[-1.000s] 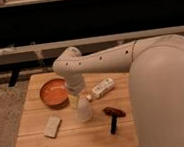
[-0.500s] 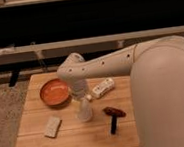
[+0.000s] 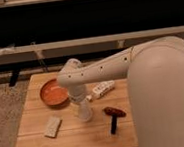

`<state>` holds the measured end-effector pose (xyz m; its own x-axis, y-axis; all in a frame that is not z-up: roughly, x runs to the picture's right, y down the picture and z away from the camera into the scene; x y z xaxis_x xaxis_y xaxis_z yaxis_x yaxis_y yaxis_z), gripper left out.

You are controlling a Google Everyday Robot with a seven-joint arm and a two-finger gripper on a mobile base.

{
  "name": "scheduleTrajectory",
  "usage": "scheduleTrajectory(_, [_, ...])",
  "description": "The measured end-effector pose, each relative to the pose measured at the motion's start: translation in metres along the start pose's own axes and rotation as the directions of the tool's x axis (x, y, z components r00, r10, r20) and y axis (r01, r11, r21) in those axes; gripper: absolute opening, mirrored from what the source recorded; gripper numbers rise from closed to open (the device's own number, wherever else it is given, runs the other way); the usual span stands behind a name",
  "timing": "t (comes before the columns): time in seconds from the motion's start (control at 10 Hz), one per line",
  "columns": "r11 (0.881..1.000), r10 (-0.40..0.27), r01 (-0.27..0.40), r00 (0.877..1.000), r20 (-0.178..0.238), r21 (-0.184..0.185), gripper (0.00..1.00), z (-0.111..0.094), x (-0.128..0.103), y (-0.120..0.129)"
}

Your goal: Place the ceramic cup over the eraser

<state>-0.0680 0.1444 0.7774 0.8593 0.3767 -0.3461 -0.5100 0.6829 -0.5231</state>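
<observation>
The ceramic cup (image 3: 84, 111) is a small off-white tapered cup standing upright on the wooden table (image 3: 78, 140), just right of centre. My gripper (image 3: 80, 100) comes straight down from the white arm and sits right at the cup's top; the wrist hides its tip and the cup's rim. The eraser (image 3: 52, 126) is a pale flat block lying on the table to the front left of the cup, about a hand's width away from it.
A shallow orange bowl (image 3: 54, 92) sits at the back left of the table. A white oblong object (image 3: 102, 90) lies behind and to the right of the cup. A dark-handled brush (image 3: 113, 116) lies to its right. My arm's large white body (image 3: 163, 94) covers the table's right side.
The arm's elbow has shifted slightly right and down over the cup. The cup, eraser and the other things have stayed in place.
</observation>
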Motion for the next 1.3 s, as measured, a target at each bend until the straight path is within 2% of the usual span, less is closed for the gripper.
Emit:
scheduleTrajectory(0.1, [1.0,0.009,-0.009,1.0,-0.002,0.002,0.79,0.003,0.002,0.001])
scheduleTrajectory(0.3, [1.0,0.027,-0.027,0.999,-0.017,0.016,0.49,0.009,0.01,0.002])
scheduleTrajectory(0.4, [0.999,0.032,-0.032,0.999,-0.02,0.02,0.42,0.009,0.012,0.002])
scheduleTrajectory(0.5, [0.999,0.041,-0.04,0.999,-0.022,0.031,0.3,0.008,0.016,0.0])
scheduleTrajectory(0.8, [0.996,0.052,-0.052,0.999,0.001,0.068,0.04,-0.019,0.022,-0.006])
scheduleTrajectory(0.9, [0.995,0.053,-0.054,0.999,0.01,0.085,0.0,-0.037,0.025,-0.01])
scheduleTrajectory(1.3, [0.989,0.037,-0.039,0.999,0.017,0.143,0.0,-0.104,0.047,-0.019])
